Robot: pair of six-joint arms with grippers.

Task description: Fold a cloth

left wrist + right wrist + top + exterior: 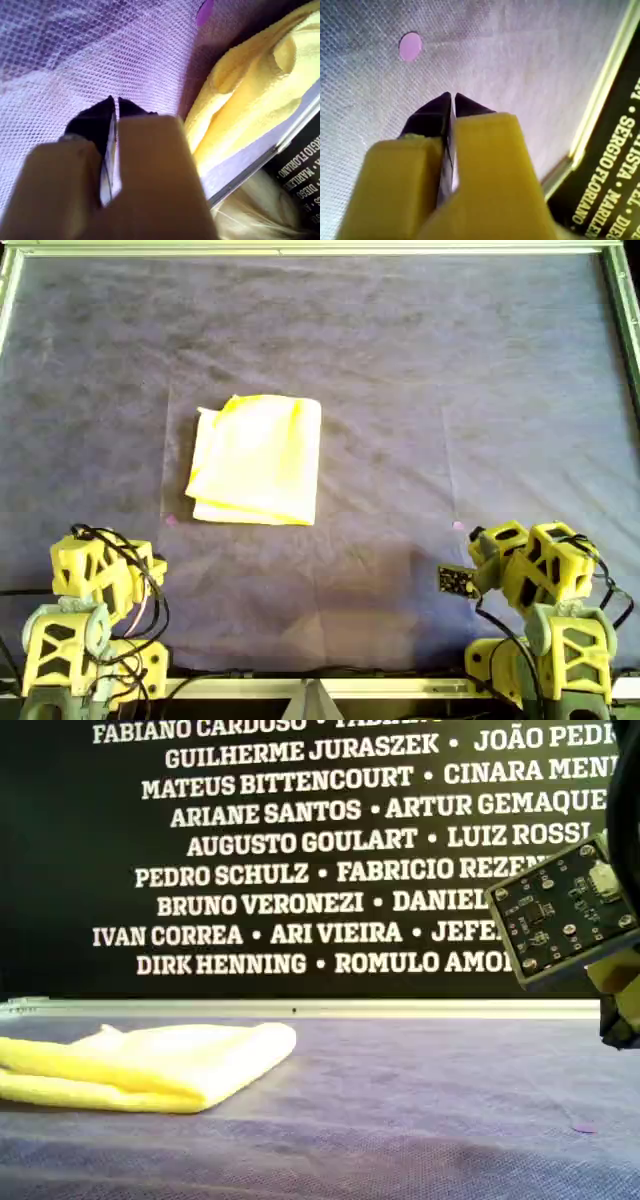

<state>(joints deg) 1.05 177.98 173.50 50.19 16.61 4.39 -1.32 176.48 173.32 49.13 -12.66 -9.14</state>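
The yellow cloth [257,459] lies folded into a layered rectangle on the dark purple-blue covering, left of centre in the overhead view. It also appears as a flat stack [150,1065] at the exterior view's left, and its folded edges [250,95] show in the left wrist view. My left gripper [114,102] is shut and empty, hovering over bare covering short of the cloth. My right gripper [452,97] is also shut on nothing, far from the cloth. Both arms rest at the overhead view's bottom edge, left arm [100,580] bottom left and right arm [530,570] bottom right.
Small pink dots mark the covering [170,521] [458,526] [410,46]. A metal rail [300,248] frames the table's far side. A black banner with white names [300,840] stands behind it. A circuit board [565,910] on an arm intrudes at the exterior view's right.
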